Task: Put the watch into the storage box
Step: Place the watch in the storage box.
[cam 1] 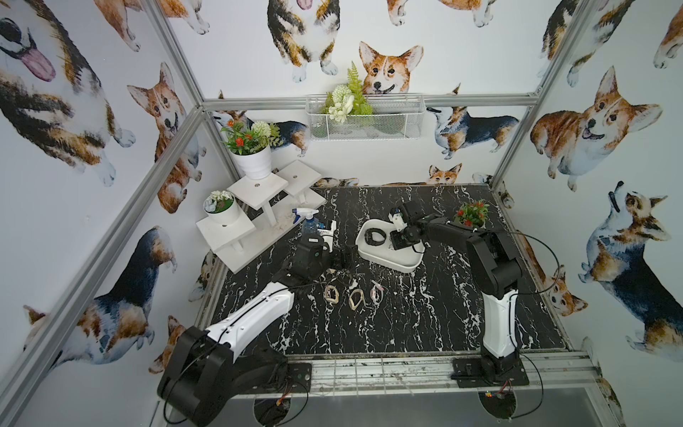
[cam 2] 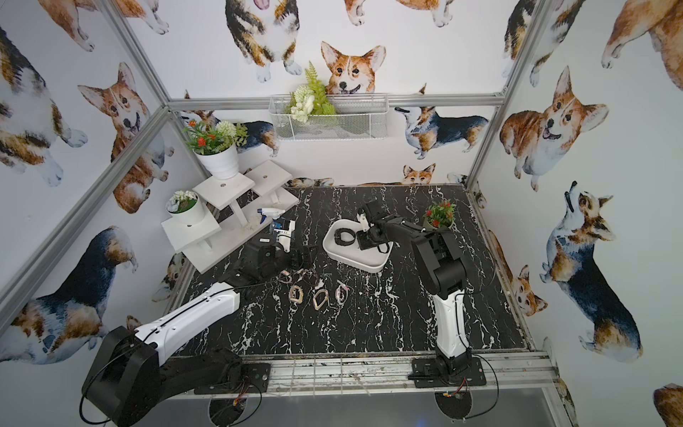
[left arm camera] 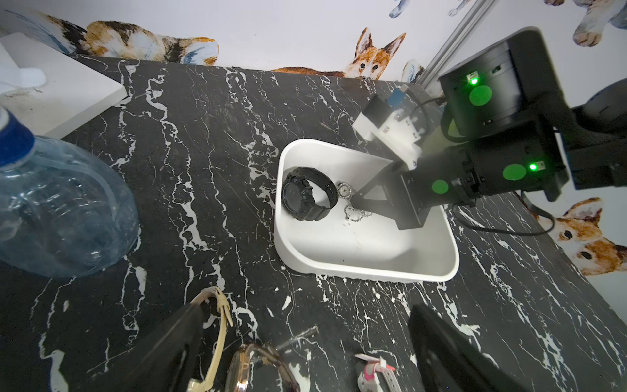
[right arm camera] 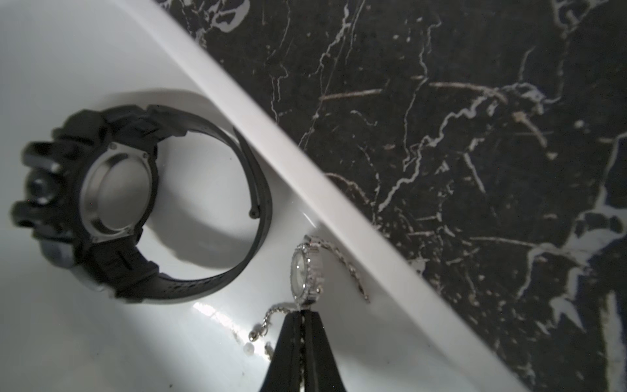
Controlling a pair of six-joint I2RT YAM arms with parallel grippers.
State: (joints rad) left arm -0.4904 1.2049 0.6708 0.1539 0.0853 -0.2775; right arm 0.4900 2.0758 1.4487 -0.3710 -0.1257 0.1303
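The white storage box (cam 1: 404,267) sits on the black marble tabletop (cam 1: 443,314), toward 12 o'clock of its centre in both top views. The right gripper (right arm camera: 300,314) reaches down into it, fingers clenched on the beaded bracelet of a small silver watch (right arm camera: 305,271) — the case stands just off the fingertips, inside the box beside its wall. A chunky black watch (left arm camera: 307,195) lies on its side in the box, at 9 o'clock of that gripper in a top view, apart from the silver one. The left gripper (left arm camera: 308,307) hovers at about 8 o'clock of the box, fingers spread wide and empty, near loose watches (cam 1: 355,297) lying on the marble. A clear spray bottle (cam 1: 308,221) stands at 10 o'clock.
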